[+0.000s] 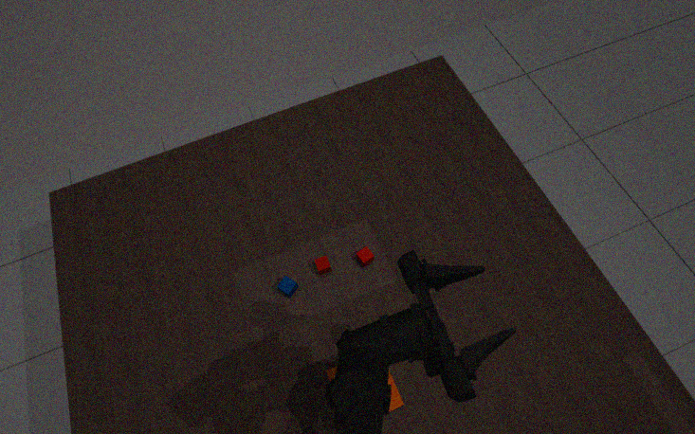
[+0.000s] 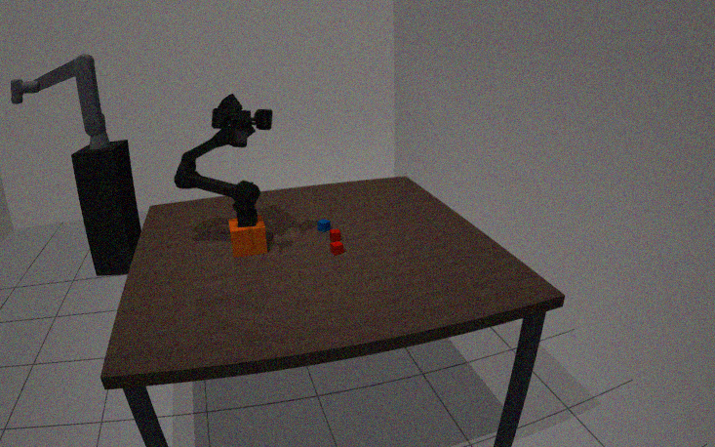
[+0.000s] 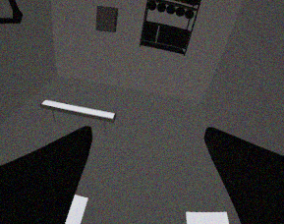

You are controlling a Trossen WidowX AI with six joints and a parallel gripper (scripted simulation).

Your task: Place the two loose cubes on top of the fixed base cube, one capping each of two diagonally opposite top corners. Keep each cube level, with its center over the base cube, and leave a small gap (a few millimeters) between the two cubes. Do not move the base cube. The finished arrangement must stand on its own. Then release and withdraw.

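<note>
A blue cube (image 1: 286, 285) (image 2: 323, 224) and two red cubes (image 1: 321, 262) (image 1: 364, 255) (image 2: 335, 233) (image 2: 337, 247) sit apart in a loose row on the brown table (image 1: 176, 215) (image 2: 348, 311). None is stacked on another. My gripper (image 1: 496, 299) (image 2: 262, 118) (image 3: 149, 134) is open and empty. It is held high above the table, pointing out sideways, far from the cubes. The wrist view shows only the room's walls between the two dark fingers; no cube appears there.
My arm stands on an orange block (image 2: 247, 237) (image 1: 395, 396) near the table's back left. A grey arm on a black pedestal (image 2: 105, 205) stands on the floor beyond the table. A dark shelf (image 3: 176, 5) shows in the wrist view.
</note>
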